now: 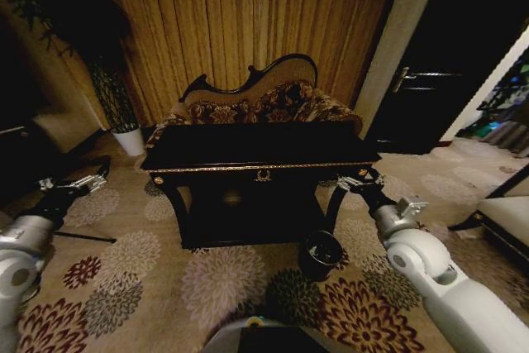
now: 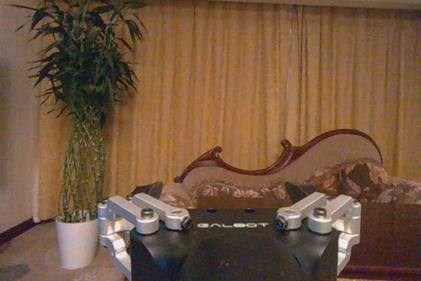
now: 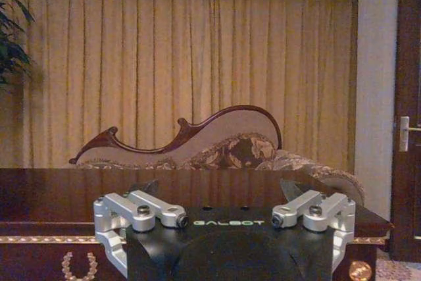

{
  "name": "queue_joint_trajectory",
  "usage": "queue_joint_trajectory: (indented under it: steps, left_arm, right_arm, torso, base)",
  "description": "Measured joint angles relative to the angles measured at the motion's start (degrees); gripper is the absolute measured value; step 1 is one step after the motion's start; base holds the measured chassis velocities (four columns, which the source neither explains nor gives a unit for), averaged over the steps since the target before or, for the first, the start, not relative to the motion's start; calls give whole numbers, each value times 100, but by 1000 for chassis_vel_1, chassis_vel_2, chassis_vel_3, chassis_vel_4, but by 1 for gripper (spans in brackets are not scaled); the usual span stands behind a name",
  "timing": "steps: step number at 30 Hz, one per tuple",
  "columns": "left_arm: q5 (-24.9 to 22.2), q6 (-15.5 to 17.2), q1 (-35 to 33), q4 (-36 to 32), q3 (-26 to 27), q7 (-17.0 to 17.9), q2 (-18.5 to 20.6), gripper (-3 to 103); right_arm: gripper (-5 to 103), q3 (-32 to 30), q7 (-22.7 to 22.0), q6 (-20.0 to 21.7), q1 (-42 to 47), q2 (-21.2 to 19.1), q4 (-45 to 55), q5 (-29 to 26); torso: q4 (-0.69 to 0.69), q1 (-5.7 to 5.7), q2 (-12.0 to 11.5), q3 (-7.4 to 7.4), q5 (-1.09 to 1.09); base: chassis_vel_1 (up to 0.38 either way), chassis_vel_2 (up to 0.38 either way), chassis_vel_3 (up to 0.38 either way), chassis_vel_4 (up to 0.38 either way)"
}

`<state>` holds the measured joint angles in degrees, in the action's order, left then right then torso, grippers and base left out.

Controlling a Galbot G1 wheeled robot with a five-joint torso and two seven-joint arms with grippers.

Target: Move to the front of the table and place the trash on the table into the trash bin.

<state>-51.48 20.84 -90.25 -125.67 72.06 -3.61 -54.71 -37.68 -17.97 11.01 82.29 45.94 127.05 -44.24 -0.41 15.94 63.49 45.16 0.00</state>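
Observation:
The glossy black table (image 1: 260,148) with gold trim stands straight ahead in the head view, in front of the sofa. Its dark top shows no trash that I can make out. The small dark trash bin (image 1: 321,254) sits on the carpet by the table's front right leg. My left gripper (image 1: 89,179) hovers left of the table, open and holding nothing; its wrist view has the gripper (image 2: 225,192) facing the sofa. My right gripper (image 1: 357,178) is at the table's front right corner, also open and holding nothing. Its wrist view looks past the gripper (image 3: 220,189) across the table top (image 3: 66,195).
A carved floral sofa (image 1: 264,105) stands behind the table against gold curtains. A plant in a white pot (image 1: 128,140) is at the back left, a dark door (image 1: 421,80) at the back right. White furniture (image 1: 512,217) edges in on the right. Patterned carpet lies before the table.

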Motion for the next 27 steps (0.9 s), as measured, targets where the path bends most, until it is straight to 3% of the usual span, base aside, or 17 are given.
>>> queue_joint_trajectory:
  steps: [27]
  left_arm:
    - [20, -20, -76, -48, 53, -112, -8, 100]
  right_arm:
    - [100, -156, -15, -9, 175, 47, 48, 18]
  torso:
    - [0, 1, -1, 1, 0]
  base:
    - [114, -118, -116, 121]
